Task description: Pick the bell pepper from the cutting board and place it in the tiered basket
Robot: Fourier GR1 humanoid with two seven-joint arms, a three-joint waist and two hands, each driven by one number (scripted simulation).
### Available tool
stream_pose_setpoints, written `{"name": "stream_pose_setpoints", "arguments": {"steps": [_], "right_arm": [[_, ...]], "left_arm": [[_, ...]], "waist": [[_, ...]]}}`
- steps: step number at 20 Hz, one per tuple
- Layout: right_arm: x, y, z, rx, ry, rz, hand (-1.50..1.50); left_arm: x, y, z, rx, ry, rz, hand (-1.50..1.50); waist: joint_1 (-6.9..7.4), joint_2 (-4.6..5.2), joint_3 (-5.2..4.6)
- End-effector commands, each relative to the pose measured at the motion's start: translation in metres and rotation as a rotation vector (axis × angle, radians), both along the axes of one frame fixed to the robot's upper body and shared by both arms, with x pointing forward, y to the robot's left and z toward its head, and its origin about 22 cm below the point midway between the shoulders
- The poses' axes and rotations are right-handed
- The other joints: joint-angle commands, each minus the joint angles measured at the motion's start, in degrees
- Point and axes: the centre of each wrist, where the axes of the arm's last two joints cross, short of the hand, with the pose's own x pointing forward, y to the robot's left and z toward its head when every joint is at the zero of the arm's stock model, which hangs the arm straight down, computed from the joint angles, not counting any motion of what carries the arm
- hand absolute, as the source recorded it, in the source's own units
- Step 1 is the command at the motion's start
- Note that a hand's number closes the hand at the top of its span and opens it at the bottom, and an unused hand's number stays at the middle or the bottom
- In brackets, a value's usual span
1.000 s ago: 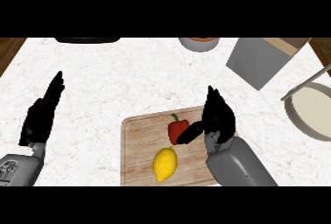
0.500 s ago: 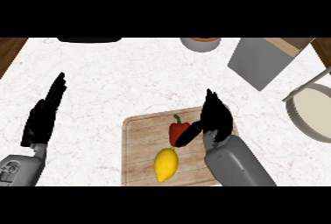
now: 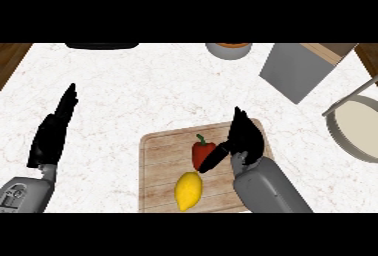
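A red bell pepper (image 3: 201, 150) with a green stem lies on the wooden cutting board (image 3: 162, 165) near the counter's front. My right hand (image 3: 244, 138) stands open just right of the pepper, fingers straight and pointing away, thumb reaching across the pepper's lower right side. My left hand (image 3: 53, 131) rests open at the left of the view, fingers up, well away from the board. The tiered basket (image 3: 354, 125) shows as a round grey-rimmed tray at the right edge.
A yellow lemon (image 3: 188, 190) lies on the board in front of the pepper. A grey box (image 3: 297, 70) sits at the back right, a grey bowl (image 3: 228, 49) at the back middle, a dark object (image 3: 102, 46) at the back left.
My right hand has edged slightly left toward the pepper, its thumb now against the pepper's side. The left hand has shifted slightly right and the pepper slightly toward the front of the board.
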Motion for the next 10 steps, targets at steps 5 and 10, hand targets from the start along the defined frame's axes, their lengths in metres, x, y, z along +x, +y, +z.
{"name": "stream_pose_setpoints", "arguments": {"steps": [5,10], "right_arm": [[0.006,0.017,-0.001,-0.023,0.142,-0.165,-1.5],[0.003,0.022,-0.01,0.022,0.168,-0.178,-1.5]], "left_arm": [[0.002,0.005,0.002,-0.001,-0.006,-0.016,0.0],[0.01,-0.004,0.008,-0.001,-0.001,-0.006,0.0]], "waist": [[0.56,0.42,0.04],[0.59,0.55,0.11]]}}
